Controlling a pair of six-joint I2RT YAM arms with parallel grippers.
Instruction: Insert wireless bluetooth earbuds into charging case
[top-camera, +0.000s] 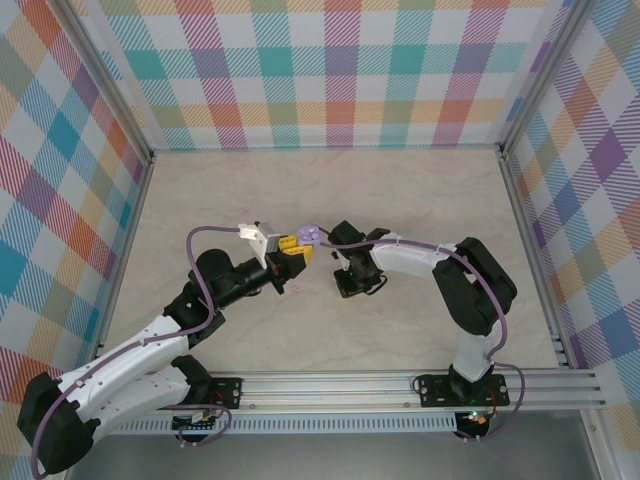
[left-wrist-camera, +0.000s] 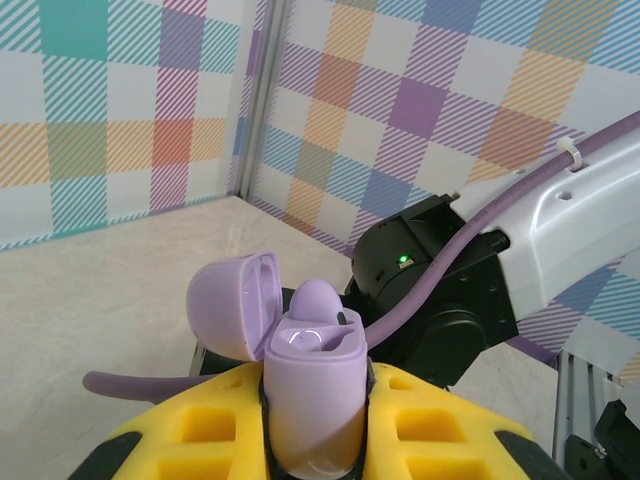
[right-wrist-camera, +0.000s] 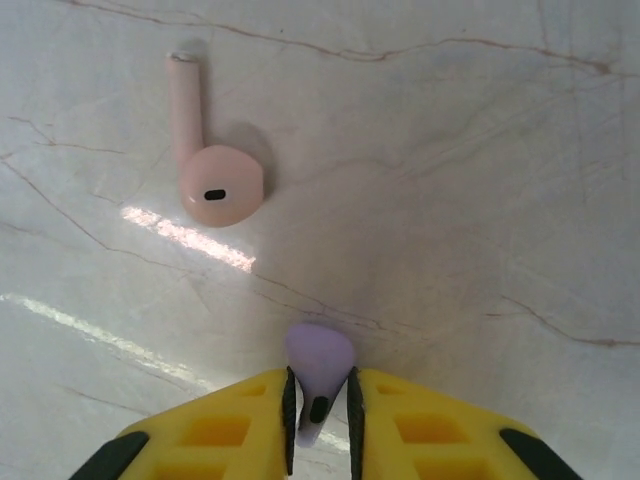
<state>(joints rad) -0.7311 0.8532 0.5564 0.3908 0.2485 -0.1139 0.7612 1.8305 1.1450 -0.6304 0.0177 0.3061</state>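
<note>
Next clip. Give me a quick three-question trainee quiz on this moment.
1. True or false: the charging case held in the left gripper has its lid open.
2. The right gripper's open fingers are around: A a coin, B a purple earbud, C a battery.
3. What colour is the other earbud lying on the table?
Key: 1 true; 2 B; 3 pink.

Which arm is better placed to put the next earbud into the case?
Right. The right gripper's open fingers are around a purple earbud, while the left gripper is occupied holding the open charging case.
</note>
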